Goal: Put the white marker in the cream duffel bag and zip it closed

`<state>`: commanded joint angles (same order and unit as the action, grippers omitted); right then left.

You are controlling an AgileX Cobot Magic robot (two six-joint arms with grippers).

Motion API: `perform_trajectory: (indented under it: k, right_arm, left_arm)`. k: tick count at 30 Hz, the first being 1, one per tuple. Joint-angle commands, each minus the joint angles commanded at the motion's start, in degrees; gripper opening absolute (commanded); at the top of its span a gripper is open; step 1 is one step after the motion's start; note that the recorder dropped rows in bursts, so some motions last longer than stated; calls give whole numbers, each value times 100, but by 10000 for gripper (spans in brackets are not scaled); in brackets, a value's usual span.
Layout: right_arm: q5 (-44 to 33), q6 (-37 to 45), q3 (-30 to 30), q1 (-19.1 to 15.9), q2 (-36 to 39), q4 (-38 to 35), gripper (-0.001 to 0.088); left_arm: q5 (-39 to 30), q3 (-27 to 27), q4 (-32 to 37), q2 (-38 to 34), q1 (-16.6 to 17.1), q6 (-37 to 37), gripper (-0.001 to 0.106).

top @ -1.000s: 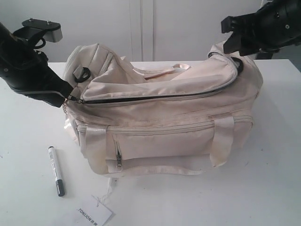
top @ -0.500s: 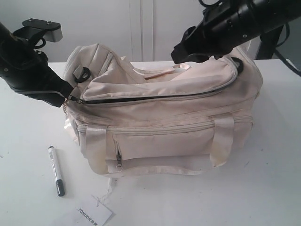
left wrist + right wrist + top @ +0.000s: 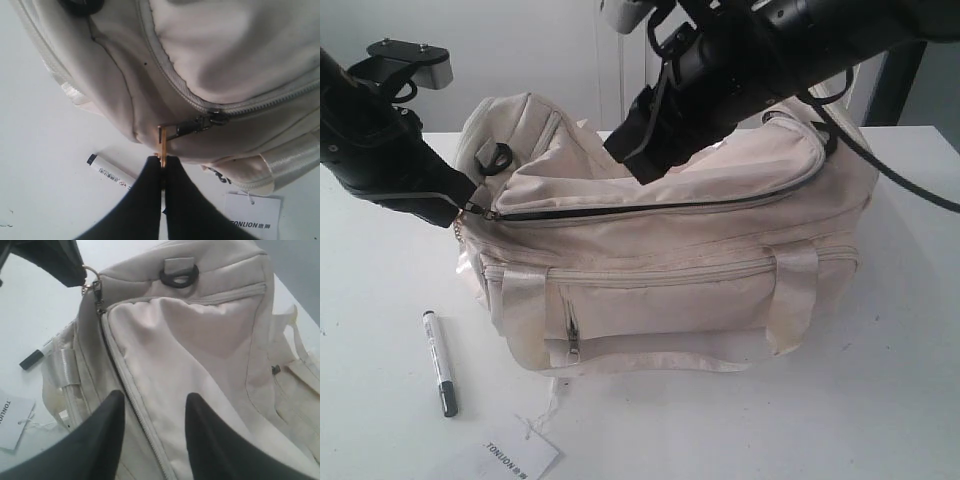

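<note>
The cream duffel bag (image 3: 670, 270) stands in the middle of the white table. At its left end my left gripper (image 3: 460, 205) (image 3: 163, 161) is shut on the gold ring pull (image 3: 161, 142) of the top zipper, whose slider (image 3: 200, 122) sits at that end. The white marker (image 3: 439, 362) (image 3: 110, 173) (image 3: 37, 356) lies on the table in front of the bag's left corner, dark cap toward the front edge. My right gripper (image 3: 635, 150) (image 3: 155, 397) hovers open over the bag's top flap (image 3: 190, 340), holding nothing.
A white paper tag (image 3: 520, 455) (image 3: 252, 220) printed TONLION lies near the table's front edge, tied to the bag by a thread. A black D-ring (image 3: 178, 276) sits on the bag's left end. The satin handles (image 3: 790, 300) hang over the front.
My right arm has swung from the bag's right end leftward and now hangs over the middle of the top flap. The left gripper, the bag and the marker have not moved.
</note>
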<state>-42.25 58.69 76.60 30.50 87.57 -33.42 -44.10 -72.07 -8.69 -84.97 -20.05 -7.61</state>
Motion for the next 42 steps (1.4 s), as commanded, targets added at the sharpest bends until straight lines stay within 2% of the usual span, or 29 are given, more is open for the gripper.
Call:
perform_trajectory:
  k: [4,9,11,16,22,29,35,42]
  right_arm:
    - [167,225,-185,268,0,284,385]
    - [1001,393,-669,748,0,935,460]
    - [1286,848,-880,926,0,935,472]
    - [2291,1330,-1339,1229,0,974,476]
    - [3085,1613,-1599,1244,0,974,476]
    - [3123,1614,-1611,1244,343,983,476]
    - [3589,1614,-1611,1244,671,972,473]
    - [3543,1589,-1611,1244,827,951,469]
  left_arm:
    - [0,0,0,0,0,0,0]
    - [0,0,-9,0,0,0,0]
    - [0,0,-23,0,0,0,0]
    - [0,0,-17,0,0,11,0]
    - [-23,0,-17,0,0,12,0]
    - [-23,0,-66,0,0,12,0]
    - [-23,0,-168,0,0,12,0]
    - [0,0,-167,0,0,12,0]
